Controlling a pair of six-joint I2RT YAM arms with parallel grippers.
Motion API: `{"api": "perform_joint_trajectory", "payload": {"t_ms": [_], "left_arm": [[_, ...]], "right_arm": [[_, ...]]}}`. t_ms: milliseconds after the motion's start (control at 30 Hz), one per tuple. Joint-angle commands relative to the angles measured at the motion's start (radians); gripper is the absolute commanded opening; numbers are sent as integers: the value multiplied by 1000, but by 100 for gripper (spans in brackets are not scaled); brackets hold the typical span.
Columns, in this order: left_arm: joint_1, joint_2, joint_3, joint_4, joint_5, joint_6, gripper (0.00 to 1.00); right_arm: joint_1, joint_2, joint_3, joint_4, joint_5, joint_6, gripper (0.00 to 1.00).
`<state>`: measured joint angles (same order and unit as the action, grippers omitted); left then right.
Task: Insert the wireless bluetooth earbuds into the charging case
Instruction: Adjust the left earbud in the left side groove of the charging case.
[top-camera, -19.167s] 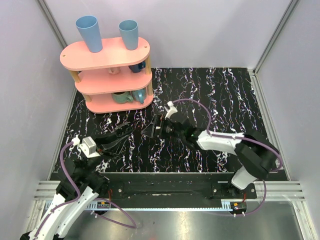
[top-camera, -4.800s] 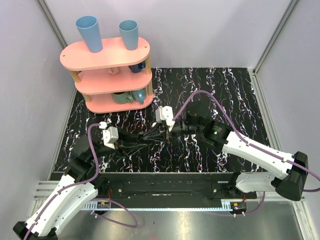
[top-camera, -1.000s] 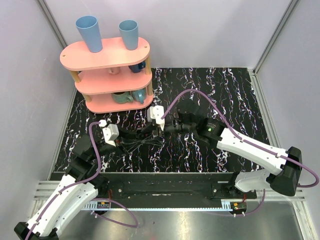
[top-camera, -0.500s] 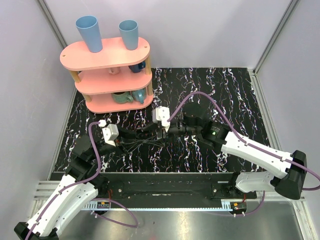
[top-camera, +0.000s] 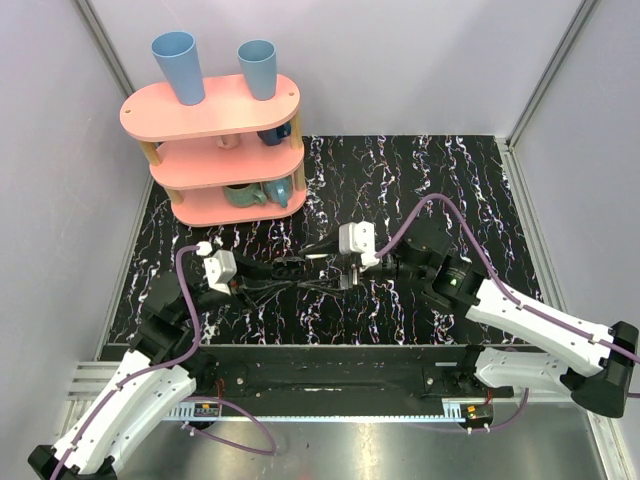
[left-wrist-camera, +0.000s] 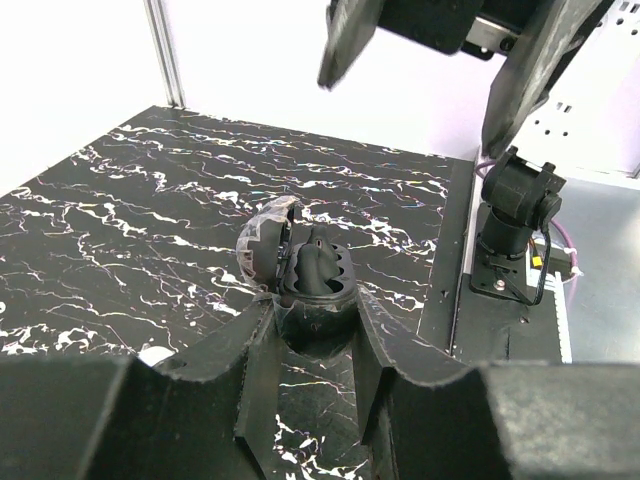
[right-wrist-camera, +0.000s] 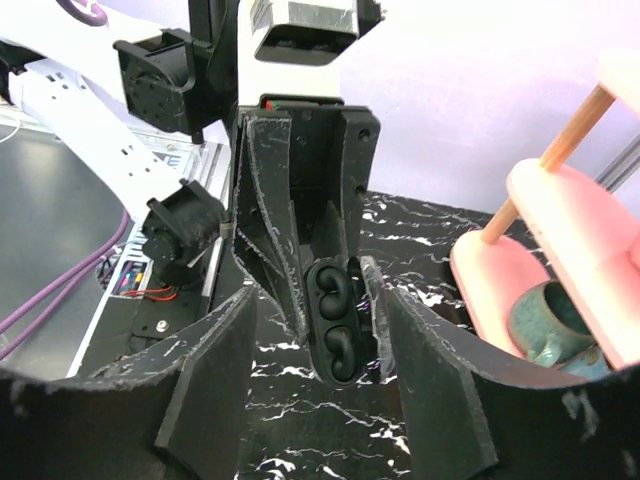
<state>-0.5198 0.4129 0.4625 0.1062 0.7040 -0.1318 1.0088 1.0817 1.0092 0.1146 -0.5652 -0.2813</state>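
Left end effector (left-wrist-camera: 315, 325) – clenched on the small black oval charging case (left-wrist-camera: 318, 275), one finger against each side of its lower half. The case stands open. Its marbled black lid (left-wrist-camera: 262, 245) is hinged back to one side, and the moulded inner tray faces up and outward.

In the right wrist view, two glossy black rounded shapes (right-wrist-camera: 338, 320) sit one above the other in the tray. Cannot tell whether these are seated earbuds or bare wells. Nothing white shows inside the case.

Right end effector (right-wrist-camera: 315, 305) – released, fingers spread wide with nothing between the pads. It faces the open tray from just beside it, not touching. From the left wrist camera its two dark fingers (left-wrist-camera: 345, 40) hang above and beyond the case.

In the top view, both wrists meet near the middle of the black white-veined marbled worktop (top-camera: 450, 180), with the case hidden among the dark fingers.

Further out – a pink three-tier oval shelf (top-camera: 210, 150) stands at the far left corner. Two light blue cups (top-camera: 178, 65) stand on its top tier, and darker mugs (top-camera: 245, 195) sit on the lower tiers.
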Motion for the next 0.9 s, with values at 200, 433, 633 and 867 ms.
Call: {"api": "perform_joint_trajectory", "payload": {"t_ms": [200, 433, 633, 867], "left_arm": [[0, -19, 13, 47, 8, 11, 0], [0, -20, 13, 46, 6, 11, 1], [0, -23, 13, 43, -1, 11, 1], [0, -45, 10, 32, -44, 20, 1]], "right_arm": [[-3, -8, -1, 122, 175, 24, 68], [-3, 13, 41, 82, 326, 109, 71], [-4, 47, 127, -1, 418, 205, 77], [-22, 119, 233, -105, 668, 410, 85]]}}
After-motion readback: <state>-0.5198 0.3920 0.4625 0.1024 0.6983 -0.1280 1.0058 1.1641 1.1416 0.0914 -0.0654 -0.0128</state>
